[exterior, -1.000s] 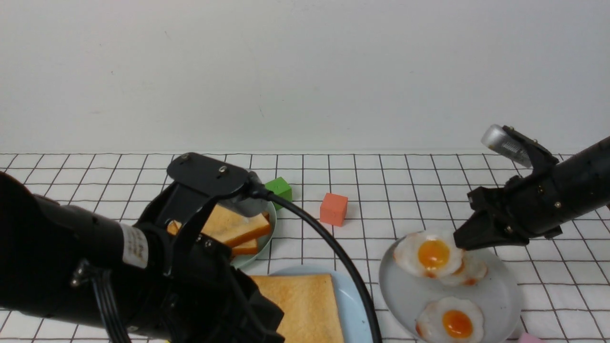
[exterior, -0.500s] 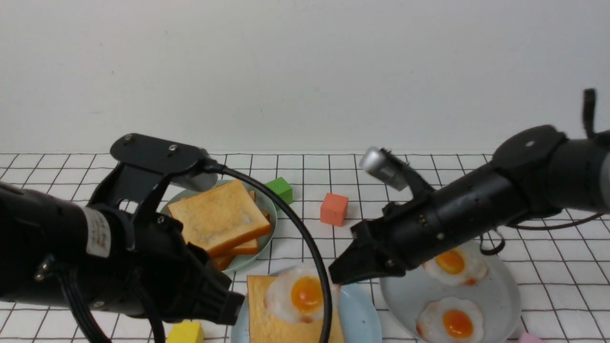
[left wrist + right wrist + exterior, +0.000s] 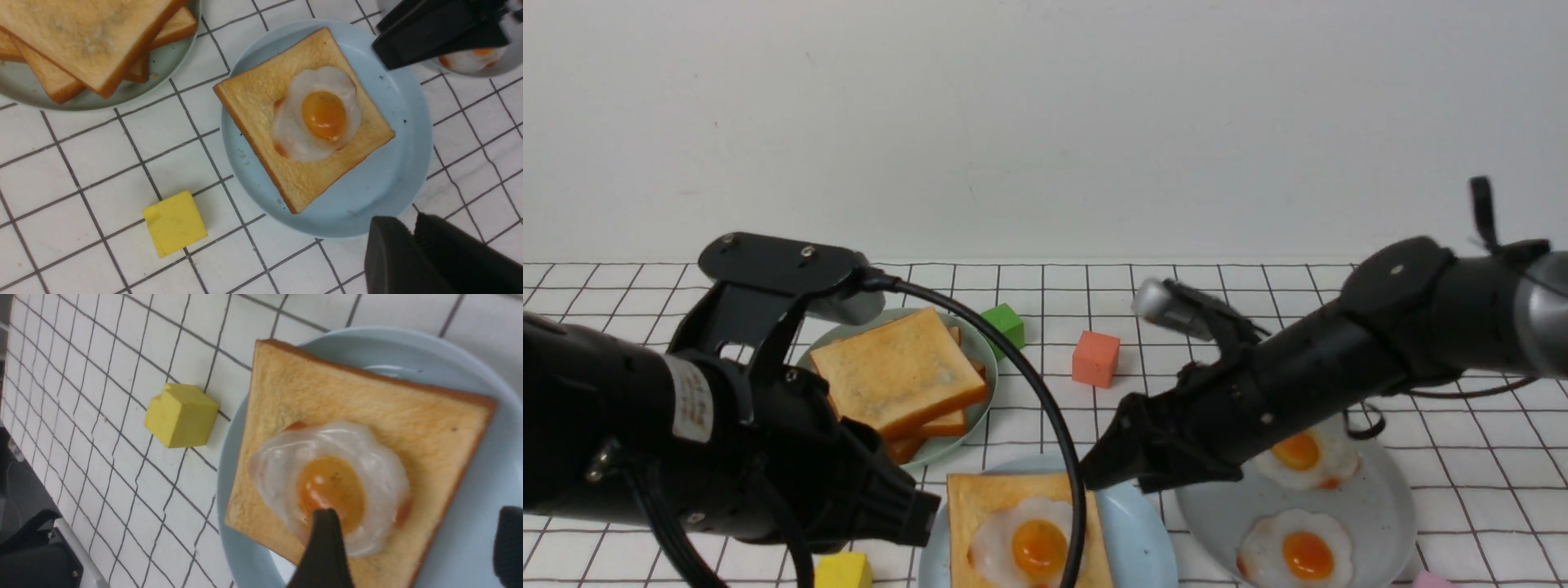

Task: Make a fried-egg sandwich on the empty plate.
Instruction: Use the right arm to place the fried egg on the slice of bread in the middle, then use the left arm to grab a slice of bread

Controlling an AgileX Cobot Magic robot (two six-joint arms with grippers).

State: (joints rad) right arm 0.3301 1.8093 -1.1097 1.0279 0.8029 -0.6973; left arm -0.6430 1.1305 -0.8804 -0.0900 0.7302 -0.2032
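The pale blue plate (image 3: 1143,535) holds one toast slice (image 3: 968,506) with a fried egg (image 3: 1025,543) lying flat on it, yolk up. There is no slice on top of the egg. My right gripper (image 3: 1094,478) hovers just over the plate's right side. In the right wrist view it (image 3: 416,512) is open and empty, with the egg (image 3: 331,477) under one finger. My left gripper (image 3: 923,518) is shut and empty, raised well above the table beside the plate's left edge. The left wrist view shows it (image 3: 410,222) next to the plate's rim (image 3: 392,171).
A pile of toast (image 3: 898,376) sits on a pale green plate (image 3: 982,351) behind left. A grey plate (image 3: 1217,506) at right holds two eggs (image 3: 1298,453). Green (image 3: 1003,325), orange-red (image 3: 1094,358) and yellow (image 3: 843,570) blocks lie around. The left arm's cable arcs over the blue plate.
My right gripper carried an egg from the grey plate to the toast on the blue plate and let it go; the egg now lies flat. My left arm drew back leftwards.
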